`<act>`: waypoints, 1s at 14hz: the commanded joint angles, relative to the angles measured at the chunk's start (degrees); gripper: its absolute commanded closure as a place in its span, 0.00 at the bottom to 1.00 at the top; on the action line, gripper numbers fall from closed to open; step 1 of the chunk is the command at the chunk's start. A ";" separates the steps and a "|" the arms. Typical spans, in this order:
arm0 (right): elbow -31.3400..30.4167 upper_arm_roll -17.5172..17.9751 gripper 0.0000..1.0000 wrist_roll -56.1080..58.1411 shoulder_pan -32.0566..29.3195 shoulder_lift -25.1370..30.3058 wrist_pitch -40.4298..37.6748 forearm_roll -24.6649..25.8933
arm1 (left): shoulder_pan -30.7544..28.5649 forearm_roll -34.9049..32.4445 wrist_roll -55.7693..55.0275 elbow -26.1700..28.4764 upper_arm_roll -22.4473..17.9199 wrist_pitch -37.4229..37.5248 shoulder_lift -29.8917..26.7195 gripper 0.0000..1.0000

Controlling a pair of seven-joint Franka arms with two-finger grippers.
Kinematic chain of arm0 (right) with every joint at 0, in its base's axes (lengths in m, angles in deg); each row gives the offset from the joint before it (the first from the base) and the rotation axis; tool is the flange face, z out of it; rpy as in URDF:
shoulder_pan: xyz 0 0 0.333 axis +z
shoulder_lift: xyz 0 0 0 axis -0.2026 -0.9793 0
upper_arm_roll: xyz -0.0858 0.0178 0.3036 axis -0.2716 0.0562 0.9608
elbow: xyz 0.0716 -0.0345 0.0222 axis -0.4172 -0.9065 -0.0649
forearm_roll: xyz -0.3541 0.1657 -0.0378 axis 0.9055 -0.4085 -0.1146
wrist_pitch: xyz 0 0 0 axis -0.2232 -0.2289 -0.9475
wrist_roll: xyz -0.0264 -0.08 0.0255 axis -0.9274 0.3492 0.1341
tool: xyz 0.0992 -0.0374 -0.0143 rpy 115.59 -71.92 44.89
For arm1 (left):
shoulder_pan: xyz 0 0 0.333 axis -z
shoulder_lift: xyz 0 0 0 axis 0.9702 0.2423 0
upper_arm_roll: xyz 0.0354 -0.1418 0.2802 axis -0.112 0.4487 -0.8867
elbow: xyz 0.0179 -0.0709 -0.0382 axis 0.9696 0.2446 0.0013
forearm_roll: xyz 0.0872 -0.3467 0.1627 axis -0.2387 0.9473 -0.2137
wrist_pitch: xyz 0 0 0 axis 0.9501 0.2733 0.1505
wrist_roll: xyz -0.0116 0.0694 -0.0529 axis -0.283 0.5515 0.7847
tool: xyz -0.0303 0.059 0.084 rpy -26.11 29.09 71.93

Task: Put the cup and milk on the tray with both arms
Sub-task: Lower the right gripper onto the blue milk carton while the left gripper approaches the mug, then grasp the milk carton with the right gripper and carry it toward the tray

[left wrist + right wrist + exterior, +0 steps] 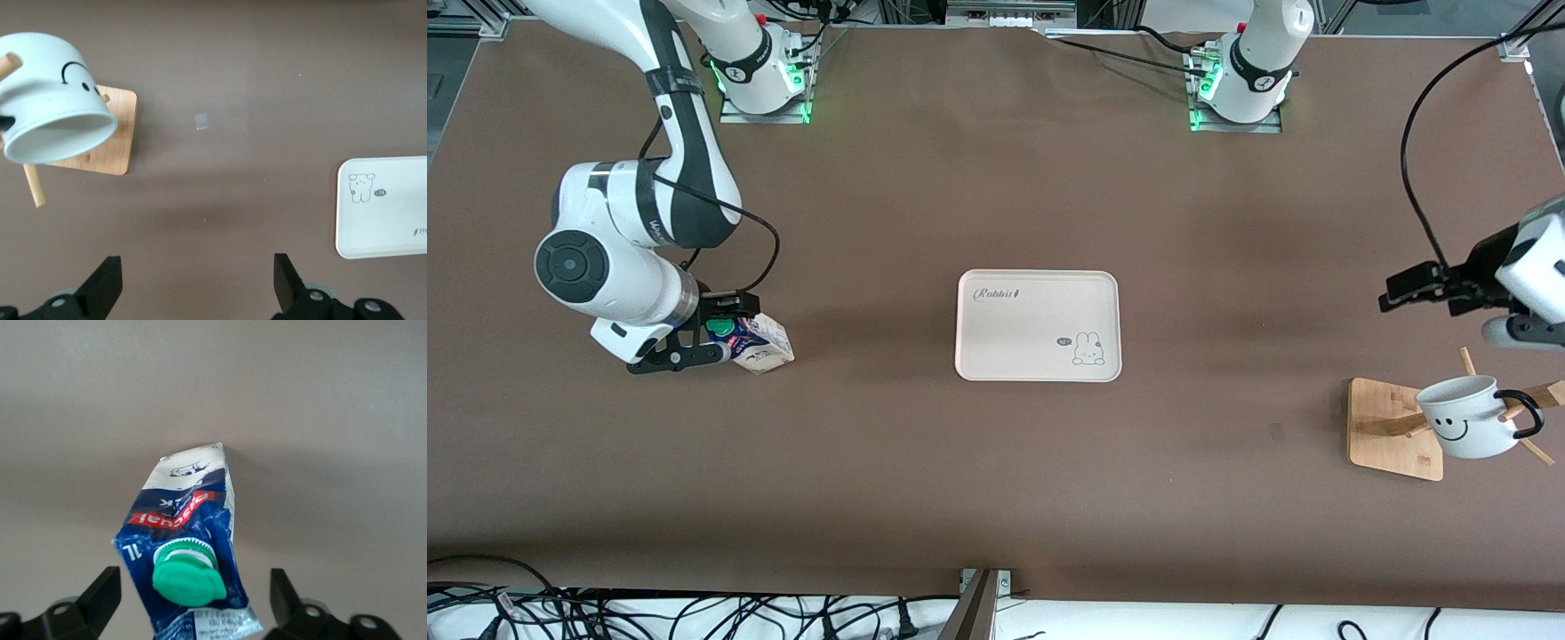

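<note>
Fingers (100, 597) of the right gripper (704, 336) stand wide on either side of the milk (762, 345), not touching it. Standing on the counter (925, 480) toward the right arm's end from the tray (1038, 325), the dark blue and white carton points its green cap (187, 579) upward. Its long axis leans slightly. Nearer the front camera than the tray, toward the left arm's end, the cup (1469, 415) hangs on a wooden rack (1394, 429). Its mouth tilts slightly upward. Above the rack, the left gripper (1414, 290) hangs with fingers (105, 285) wide, holding nothing.

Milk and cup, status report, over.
Right claw open around the milk, not lifted. Left claw open, short of the cup on its rack. Tray empty.
</note>
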 commanded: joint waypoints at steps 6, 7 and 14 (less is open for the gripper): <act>0.74 0.47 0.67 0.16 1.44 1.58 0.45 -3.11 | 0.17 0.92 0.58 16.30 0.20 -27.85 -5.38 0.00; 2.31 0.47 0.67 -0.81 2.32 1.58 -1.21 -4.69 | 0.52 0.92 0.49 19.64 0.20 -33.74 -6.00 0.00; 18.82 0.56 0.67 -21.70 16.89 -6.04 -5.88 -14.53 | -0.18 1.18 -0.83 37.84 -0.24 -59.36 -10.47 0.00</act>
